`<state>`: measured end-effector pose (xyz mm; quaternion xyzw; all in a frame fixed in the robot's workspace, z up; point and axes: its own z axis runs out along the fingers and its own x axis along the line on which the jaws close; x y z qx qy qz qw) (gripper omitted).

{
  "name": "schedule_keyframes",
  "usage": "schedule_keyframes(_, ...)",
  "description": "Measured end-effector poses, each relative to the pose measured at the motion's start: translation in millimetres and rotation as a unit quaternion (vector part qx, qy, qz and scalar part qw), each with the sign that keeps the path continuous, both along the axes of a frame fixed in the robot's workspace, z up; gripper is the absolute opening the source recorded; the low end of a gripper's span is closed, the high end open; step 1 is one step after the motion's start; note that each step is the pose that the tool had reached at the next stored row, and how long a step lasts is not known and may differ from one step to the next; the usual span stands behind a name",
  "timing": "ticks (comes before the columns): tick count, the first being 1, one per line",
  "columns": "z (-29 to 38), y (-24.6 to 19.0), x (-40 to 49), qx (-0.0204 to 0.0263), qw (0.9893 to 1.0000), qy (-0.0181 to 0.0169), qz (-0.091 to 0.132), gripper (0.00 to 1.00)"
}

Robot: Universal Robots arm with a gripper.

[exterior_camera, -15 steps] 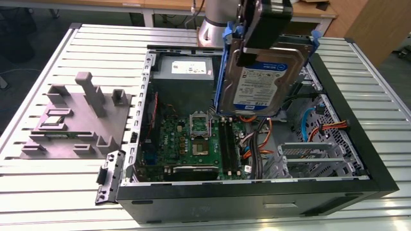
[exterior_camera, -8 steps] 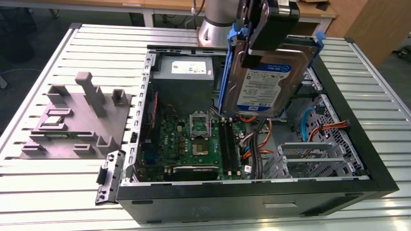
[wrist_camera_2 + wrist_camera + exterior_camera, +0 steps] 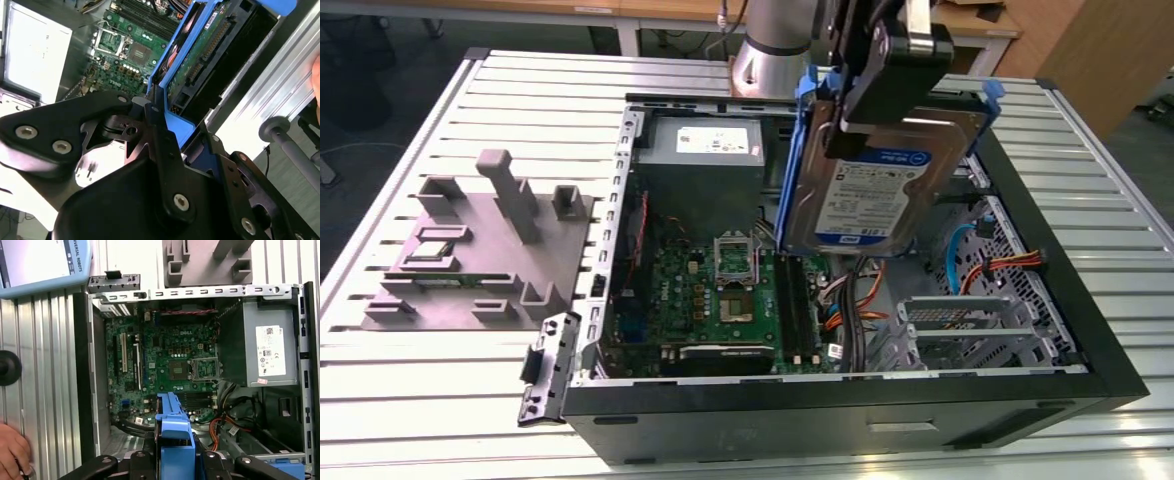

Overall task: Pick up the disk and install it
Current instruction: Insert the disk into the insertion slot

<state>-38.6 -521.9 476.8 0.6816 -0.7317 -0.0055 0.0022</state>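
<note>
The disk (image 3: 874, 195), a silver-grey hard drive with a white and blue label in a blue carrier bracket, hangs upright above the open computer case (image 3: 854, 395). My gripper (image 3: 881, 105) is shut on its upper end, one black finger on each side. The disk's lower edge is over the motherboard (image 3: 720, 290), near its memory slots. In the second wrist view the disk (image 3: 210, 55) shows its circuit-board side, clamped in the gripper (image 3: 187, 135). In the first wrist view the blue carrier (image 3: 172, 425) sticks out from the gripper (image 3: 175, 460) over the case interior.
Inside the case are a grey power supply (image 3: 707, 145), orange and blue cables (image 3: 987, 265) and a metal drive cage (image 3: 967, 320). A grey fixture block (image 3: 480, 250) sits on the slatted table at the exterior view's left. A person's hand (image 3: 12, 450) rests beside the case.
</note>
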Motion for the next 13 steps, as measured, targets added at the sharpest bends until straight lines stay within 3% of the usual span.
schedule_keyframes(4,-0.7,-2.7,3.2,0.0001,1.0000,0.0000,0.002,0.36)
schedule_keyframes(13,-1.7,-3.7,17.8,0.0000,1.0000,0.0000,0.008,0.36)
